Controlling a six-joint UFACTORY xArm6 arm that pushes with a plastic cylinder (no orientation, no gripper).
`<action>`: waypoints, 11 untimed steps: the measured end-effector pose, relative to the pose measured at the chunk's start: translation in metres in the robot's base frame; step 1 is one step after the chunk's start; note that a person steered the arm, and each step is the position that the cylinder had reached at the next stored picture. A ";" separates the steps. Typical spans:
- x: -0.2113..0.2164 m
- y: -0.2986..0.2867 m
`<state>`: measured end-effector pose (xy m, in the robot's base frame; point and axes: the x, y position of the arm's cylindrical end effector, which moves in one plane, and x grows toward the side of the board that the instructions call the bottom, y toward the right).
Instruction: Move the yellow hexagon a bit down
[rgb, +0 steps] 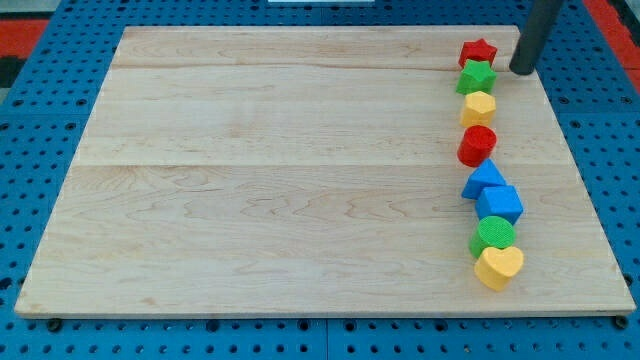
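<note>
The yellow hexagon (478, 107) is found near the board's (280, 170) right edge, third in a column, touching the green star (476, 76) above it, with the red cylinder (477, 145) just below. My tip (521, 71) is seen near the top right corner, just right of the green star. No gripper is carried by the rod.

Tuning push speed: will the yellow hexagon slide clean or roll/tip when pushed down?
The yellow hexagon looks squat and flat-bottomed, so it probably slides on the smooth wooden board rather than rolling or tipping. It sits close between the green star and red cylinder, so pushing it down likely shoves the cylinder too. My tip is up-right of it.
</note>
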<state>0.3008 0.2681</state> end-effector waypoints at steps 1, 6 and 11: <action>0.018 -0.020; 0.032 -0.062; 0.062 -0.112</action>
